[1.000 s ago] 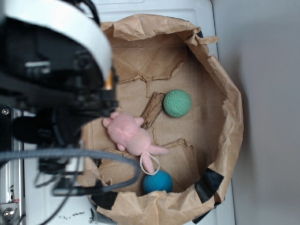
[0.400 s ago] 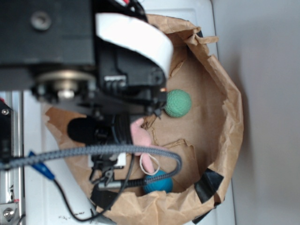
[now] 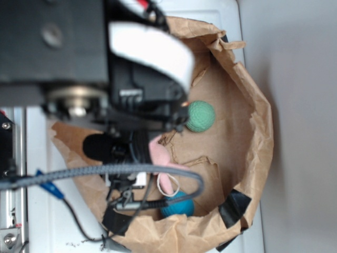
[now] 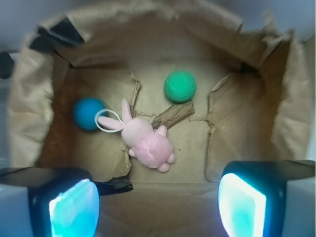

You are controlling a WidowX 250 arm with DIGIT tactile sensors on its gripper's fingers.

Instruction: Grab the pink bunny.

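The pink bunny point(image 4: 145, 140) lies on the floor of a brown paper bag point(image 4: 237, 123), its white string loop point(image 4: 106, 121) toward the blue ball. In the exterior view only part of the bunny point(image 3: 158, 152) shows below the arm. My gripper point(image 4: 158, 205) is open and empty, held above the bag with the bunny ahead of and below the gap between the fingers point(image 4: 74, 207). In the exterior view the arm's body point(image 3: 105, 79) hides the gripper itself.
A green textured ball point(image 4: 180, 86) point(image 3: 200, 116) and a blue textured ball point(image 4: 89, 113) point(image 3: 176, 203) lie in the bag by the bunny. A piece of wood sits between bunny and green ball. The crumpled bag walls point(image 3: 253, 132) ring everything.
The arm has swung right over the bag, now covering most of the bunny in the exterior view. The bunny and balls have not moved.
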